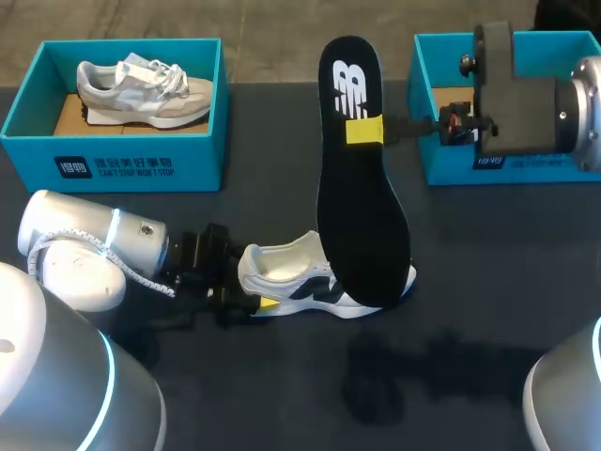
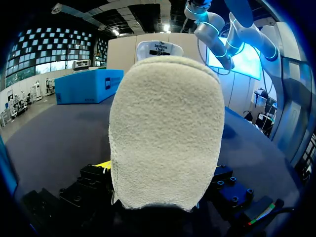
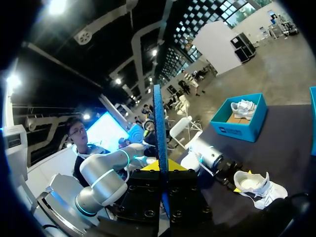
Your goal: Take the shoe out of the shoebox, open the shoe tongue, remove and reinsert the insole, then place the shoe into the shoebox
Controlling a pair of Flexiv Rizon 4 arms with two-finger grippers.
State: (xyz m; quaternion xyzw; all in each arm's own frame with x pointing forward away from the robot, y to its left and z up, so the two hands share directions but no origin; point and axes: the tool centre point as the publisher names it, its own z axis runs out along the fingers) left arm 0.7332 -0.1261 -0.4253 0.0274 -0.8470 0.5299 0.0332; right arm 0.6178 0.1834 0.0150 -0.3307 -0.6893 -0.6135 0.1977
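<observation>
The shoe (image 1: 300, 277) sits on its sole out on the dark worktop (image 1: 470, 282), outside both boxes, white with dark side stripes and its opening facing up. My left tool (image 1: 250, 284) is clamped on its heel. In the left wrist view the pale heel (image 2: 165, 143) fills the space between the fingers, with one yellow tip (image 2: 101, 164) showing just beside it.

The black insole (image 1: 362, 207) is out of the shoe and held up on end, gripped near its heel end by my right tool (image 1: 366, 130). From above, its toe end overlaps the front of the shoe, and I cannot tell whether they touch. In the right wrist view the insole (image 3: 159, 148) stands edge-on between the fingers.

The left shoebox (image 1: 113, 164), blue and open, stands at the back of the worktop and holds a grey shoe (image 1: 146, 92) lying on its brown floor. The right shoebox (image 1: 441, 164) is also blue and open. My right arm (image 1: 526, 103) covers most of it, so only a strip of brown floor shows.
</observation>
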